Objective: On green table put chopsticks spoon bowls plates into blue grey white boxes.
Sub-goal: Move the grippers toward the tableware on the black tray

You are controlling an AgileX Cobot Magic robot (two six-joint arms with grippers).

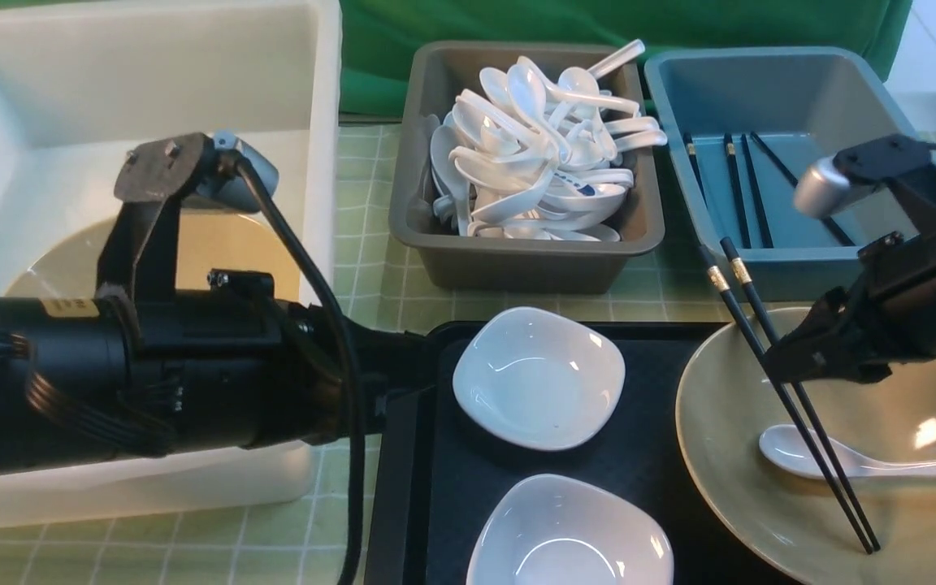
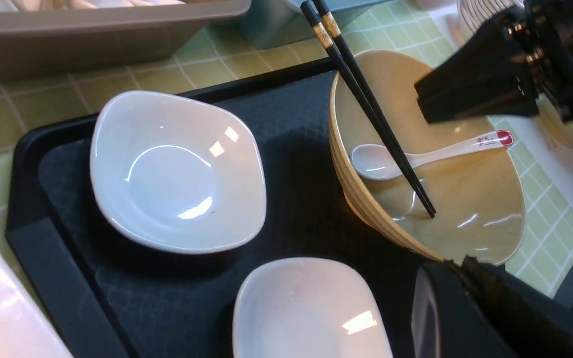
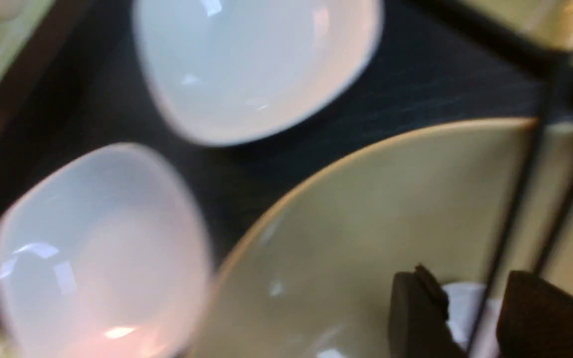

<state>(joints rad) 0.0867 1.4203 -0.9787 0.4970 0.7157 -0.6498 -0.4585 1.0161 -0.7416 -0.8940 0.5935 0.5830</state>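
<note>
1. While the right pincer (image 1: 773, 367) hung over the bowl (image 1: 728, 455), its jaws stood apart with one stick between them, not pinched yet.
2. The chopsticks (image 1: 828, 475) leaned slanted, tips down in the bowl and tops pointing at the blue box (image 1: 769, 89) just behind.
3. This pincer was far nearer them than the left arm (image 1: 151, 382).

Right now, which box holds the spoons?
The grey box in the middle, heaped with white spoons; the blue box holds chopsticks, the white box a plate.

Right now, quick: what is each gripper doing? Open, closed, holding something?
Left gripper: closed, nothing seen in it.
Right gripper: open at the black chopsticks, one between its jaws, not clamped.
</note>
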